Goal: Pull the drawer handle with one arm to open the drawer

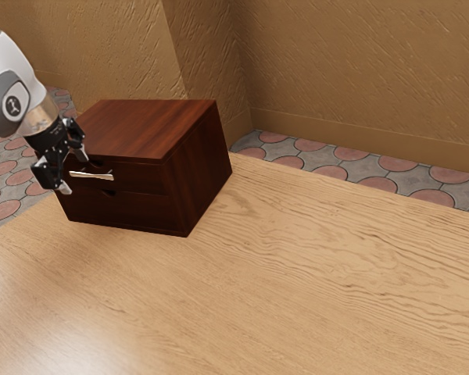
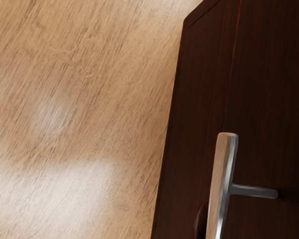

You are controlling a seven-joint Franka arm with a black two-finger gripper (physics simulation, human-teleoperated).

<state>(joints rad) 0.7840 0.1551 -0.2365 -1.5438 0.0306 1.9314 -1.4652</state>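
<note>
Where tan rough-plastered walls (image 1: 359, 55) meet a floor (image 1: 359, 168) of rounded red and grey tiles, a pale desk (image 1: 297, 273) with wavy wood grain carries one item.

Item: dark reddish wooden drawer cabinet (image 1: 148, 125), box-shaped, at the desk's far corner toward the exterior view's left.
Upper drawer (image 1: 137, 178): front flush with the cabinet, shut.
Handle (image 1: 92, 175): slim brushed-metal bar, horizontal.
Claw (image 1: 73, 170): black, fingers apart, one above and one below the handle's outer end.

Wrist view adds: the handle (image 2: 223, 184) close up, square-edged, standing off the drawer front on a thin metal post (image 2: 251, 190); soft sheen on the desk (image 2: 74, 124).
</note>
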